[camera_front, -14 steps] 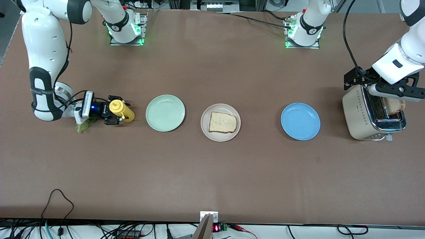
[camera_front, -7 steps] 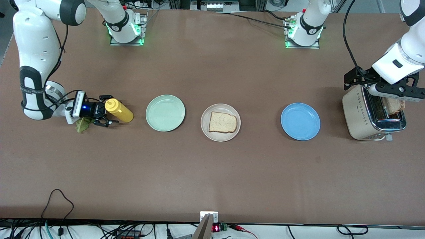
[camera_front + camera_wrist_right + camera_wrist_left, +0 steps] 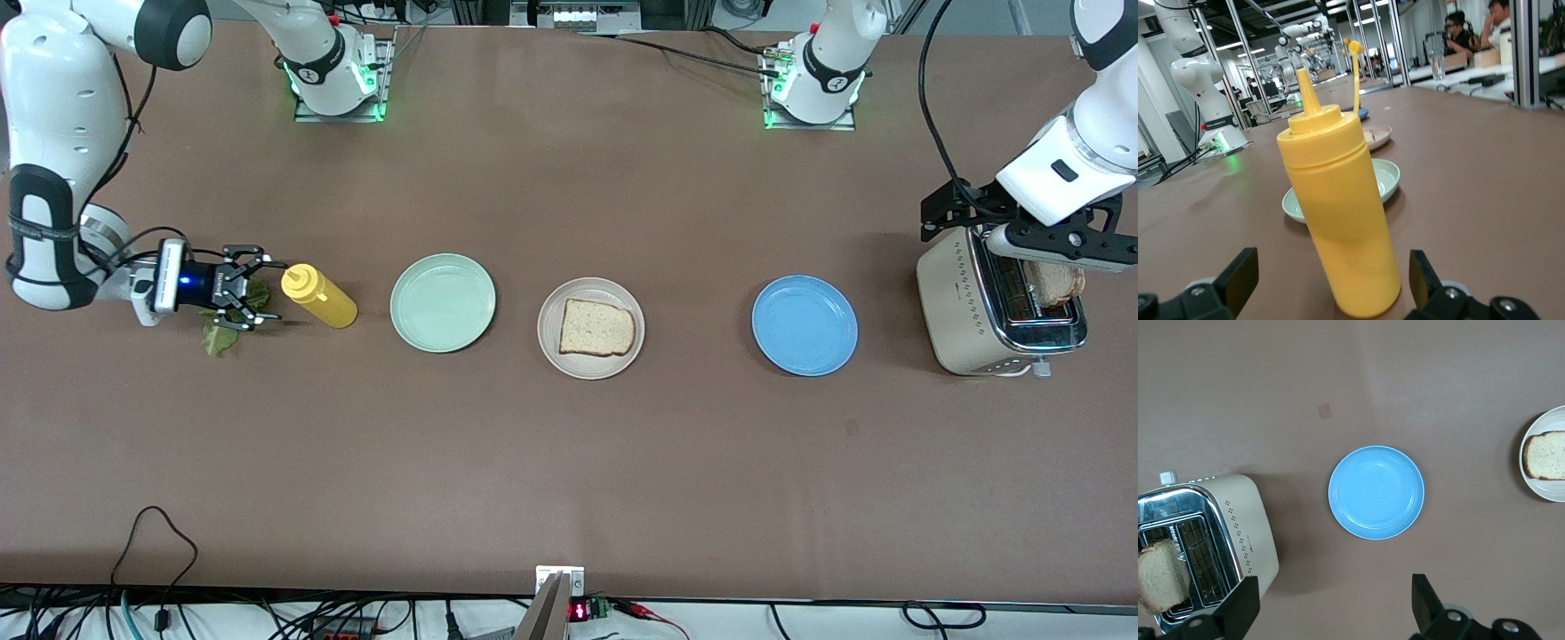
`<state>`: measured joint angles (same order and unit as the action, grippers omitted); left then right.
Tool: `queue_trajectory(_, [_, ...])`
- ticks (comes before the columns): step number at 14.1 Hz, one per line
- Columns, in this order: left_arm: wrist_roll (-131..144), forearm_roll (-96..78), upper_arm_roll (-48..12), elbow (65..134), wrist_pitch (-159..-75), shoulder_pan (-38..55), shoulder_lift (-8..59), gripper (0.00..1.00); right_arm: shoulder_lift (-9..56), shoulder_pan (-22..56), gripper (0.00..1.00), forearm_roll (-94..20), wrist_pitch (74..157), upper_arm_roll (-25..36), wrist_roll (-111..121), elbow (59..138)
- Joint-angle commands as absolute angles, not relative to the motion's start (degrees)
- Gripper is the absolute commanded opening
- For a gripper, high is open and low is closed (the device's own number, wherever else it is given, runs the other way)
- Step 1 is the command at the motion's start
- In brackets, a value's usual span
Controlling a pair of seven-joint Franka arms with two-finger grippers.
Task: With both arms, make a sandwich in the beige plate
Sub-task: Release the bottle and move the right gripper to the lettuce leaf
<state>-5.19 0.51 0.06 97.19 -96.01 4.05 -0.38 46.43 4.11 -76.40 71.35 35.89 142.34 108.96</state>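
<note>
A bread slice [image 3: 597, 327] lies on the beige plate [image 3: 590, 369] at mid-table; both also show in the left wrist view as bread slice [image 3: 1548, 455] and beige plate [image 3: 1538, 487]. A second slice [image 3: 1053, 283] sticks out of the toaster [image 3: 956, 307]. My left gripper [image 3: 1062, 253] hangs open over the toaster, nothing between its fingers [image 3: 1238, 610]. A green lettuce leaf [image 3: 216, 338] lies on the table under my right gripper [image 3: 262, 292], which is open and level with the table. It faces the yellow squeeze bottle [image 3: 1338, 213] and stands apart from it.
The yellow bottle [image 3: 318, 296] stands upright between the right gripper and a mint-green plate [image 3: 443, 302]. A blue plate [image 3: 805, 324] lies between the beige plate and the toaster. The table's near half is bare brown surface.
My right gripper has opened, let go of the yellow bottle and drawn back toward the right arm's end of the table, uncovering more of the lettuce. The left arm has not moved.
</note>
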Motion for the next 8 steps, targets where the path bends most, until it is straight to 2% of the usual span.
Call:
queue_trajectory(1, [-4.7, 1.7, 0.2, 96.9, -95.0, 4.5, -1.1, 1.00, 45.0, 12.5, 1.00, -74.8, 71.5, 45.9, 134.8, 109.2])
queue_trajectory(4, [-4.7, 1.7, 0.2, 96.9, -95.0, 4.5, -1.1, 1.00, 45.3, 25.7, 1.00, -74.3, 74.6, 61.8, 125.9, 109.2])
queue_trajectory(6, [-4.7, 1.7, 0.2, 96.9, -95.0, 4.5, -1.1, 1.00, 45.4, 31.8, 1.00, -71.7, 78.7, 68.4, 120.1, 109.2])
queue_trajectory(8, [-4.7, 1.7, 0.2, 96.9, -95.0, 4.5, -1.1, 1.00, 45.4, 35.4, 1.00, -69.5, 82.9, 71.6, 114.0, 109.2])
